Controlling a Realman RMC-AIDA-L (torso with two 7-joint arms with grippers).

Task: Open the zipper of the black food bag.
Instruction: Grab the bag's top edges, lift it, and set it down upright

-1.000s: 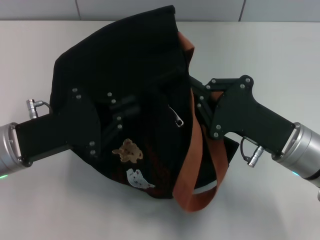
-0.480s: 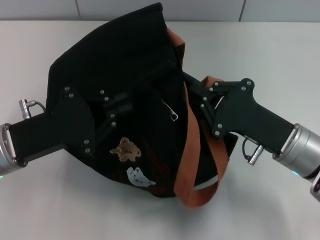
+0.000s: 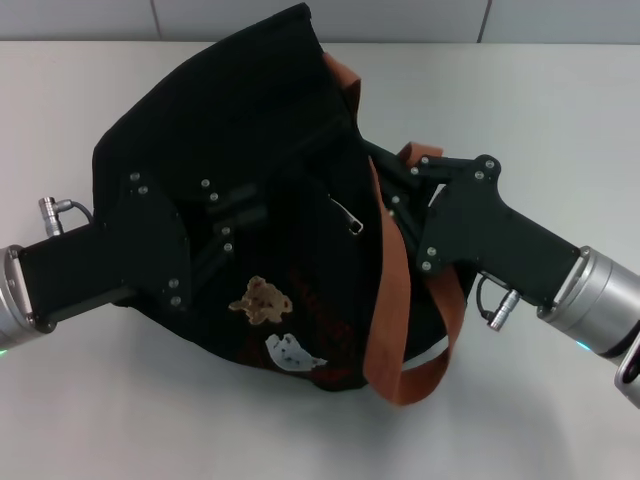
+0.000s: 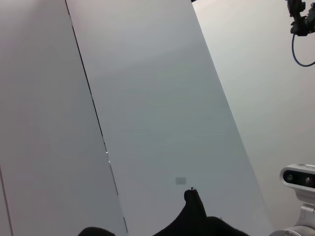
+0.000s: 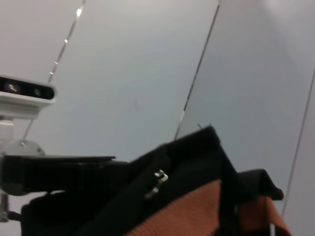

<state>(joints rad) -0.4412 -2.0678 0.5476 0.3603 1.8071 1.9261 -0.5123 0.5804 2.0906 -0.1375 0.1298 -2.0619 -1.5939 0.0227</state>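
Note:
The black food bag (image 3: 250, 120) lies slumped and tilted on the white table, its tan bear (image 3: 260, 300) and pale cloud patch (image 3: 290, 353) facing up. An orange-brown strap (image 3: 392, 290) loops over its right side. My left gripper (image 3: 245, 215) comes in from the left, shut on the bag's fabric. My right gripper (image 3: 385, 185) presses into the bag's right edge by the strap. A thin silver pull (image 3: 349, 217) shows between the two grippers. The right wrist view shows a silver pull (image 5: 158, 179) on a black fabric ridge. The long zipper is hidden in the folds.
The white table (image 3: 560, 100) stretches around the bag, with a grey wall behind. In the left wrist view a black fabric peak (image 4: 194, 221) shows against wall panels. The right wrist view shows the left arm's black body (image 5: 54, 167) beyond the bag.
The bag's top corner has swung to the left and the whole bag has turned. The left gripper moved left early on. The right gripper shifted slightly left with the bag.

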